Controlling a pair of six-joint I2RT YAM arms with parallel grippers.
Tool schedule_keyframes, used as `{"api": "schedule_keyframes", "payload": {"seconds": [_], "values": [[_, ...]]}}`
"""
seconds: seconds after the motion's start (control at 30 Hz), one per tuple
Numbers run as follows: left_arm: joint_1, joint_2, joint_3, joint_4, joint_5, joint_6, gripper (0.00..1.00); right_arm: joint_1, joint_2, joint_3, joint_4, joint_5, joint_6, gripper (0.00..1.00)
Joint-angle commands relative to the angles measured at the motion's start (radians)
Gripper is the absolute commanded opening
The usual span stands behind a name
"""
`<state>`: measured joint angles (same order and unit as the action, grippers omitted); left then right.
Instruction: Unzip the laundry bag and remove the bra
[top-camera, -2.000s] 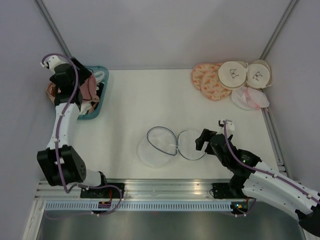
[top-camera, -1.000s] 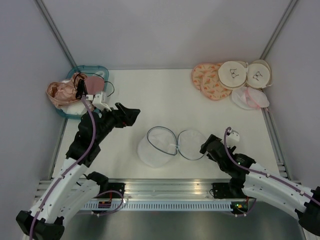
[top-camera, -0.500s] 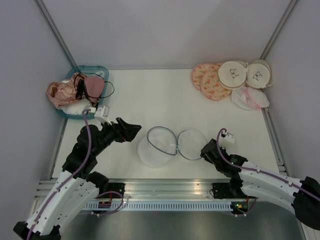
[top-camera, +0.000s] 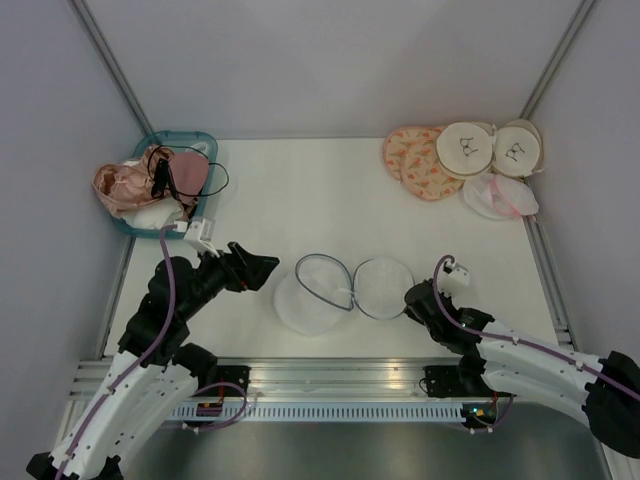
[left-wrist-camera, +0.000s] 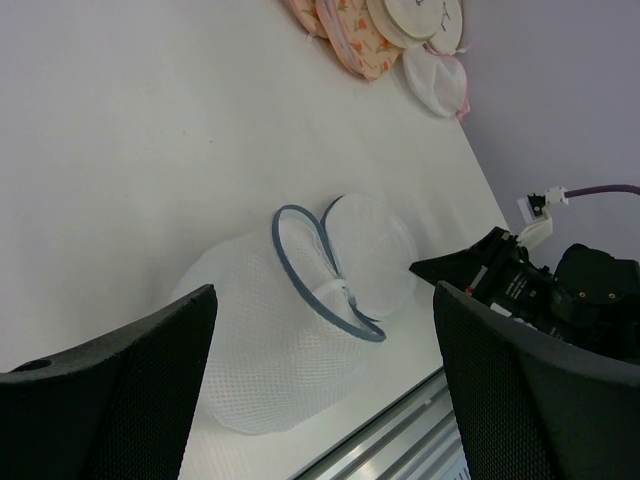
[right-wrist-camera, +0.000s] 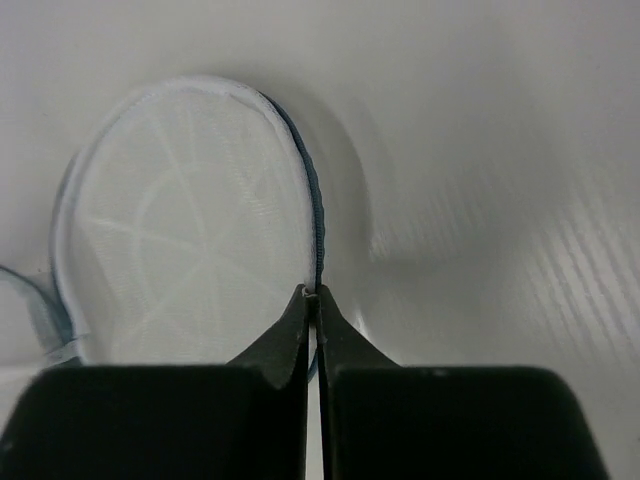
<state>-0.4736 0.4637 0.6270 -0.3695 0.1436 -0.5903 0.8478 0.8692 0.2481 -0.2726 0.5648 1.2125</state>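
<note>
I'm looking down on a white bench (top-camera: 330, 190) closed in by pale lilac-grey walls, with a ribbed aluminium rail (top-camera: 330, 375) running along its near edge where both arms are bolted. At the far left corner a teal tray (top-camera: 200, 137) is sitting at the bench's edge, and a heap of pink and peach bras (top-camera: 150, 180) is spilling over its rim, black straps showing. At the far right corner a cluster of round pouches is lying together: two peach patterned ones (top-camera: 415, 160), two cream ones with black marks (top-camera: 468, 148), and a white-and-pink mesh one (top-camera: 498, 197) just in front of them. The laundry bag (top-camera: 300, 300) is lying on its side near the middle of the near edge, its dark blue-grey rim gaping, and its round mesh lid (top-camera: 383, 288) is lying flat on the bench to the right, joined to it at the rim. The left pincer (top-camera: 258, 270) is hovering just left of the bag with its fingers spread wide, touching nothing. The right pincer (right-wrist-camera: 312, 297) is reaching low to the lid's right edge with its jaws pressed together, tips meeting the dark rim; I cannot tell whether they are pinching any of it.
</note>
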Motion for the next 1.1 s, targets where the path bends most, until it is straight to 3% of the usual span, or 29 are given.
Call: {"api": "schedule_keyframes", "payload": {"seconds": [0.0,0.17,0.37,0.53,0.7,1.07], "values": [[-0.005,-0.026,0.023,-0.028,0.028,-0.011,0.91,0.0,-0.123,0.074,-0.163,0.125,-0.011,0.0],[-0.005,-0.049,0.049,-0.06,0.027,0.004,0.91,-0.001,-0.196,0.233,-0.267,0.207,-0.183,0.0],[-0.005,-0.072,0.065,-0.103,0.002,0.012,0.91,0.002,-0.009,0.476,-0.165,0.148,-0.505,0.0],[-0.005,-0.118,0.068,-0.144,-0.022,0.0,0.92,0.059,0.123,0.706,-0.234,0.364,-0.628,0.0],[-0.005,-0.146,0.066,-0.169,-0.05,0.001,0.92,0.071,0.293,0.913,-0.454,0.613,-0.63,0.01],[-0.005,-0.155,0.056,-0.181,-0.058,0.001,0.93,0.134,0.551,0.994,-0.738,0.869,-0.553,0.01]]}}
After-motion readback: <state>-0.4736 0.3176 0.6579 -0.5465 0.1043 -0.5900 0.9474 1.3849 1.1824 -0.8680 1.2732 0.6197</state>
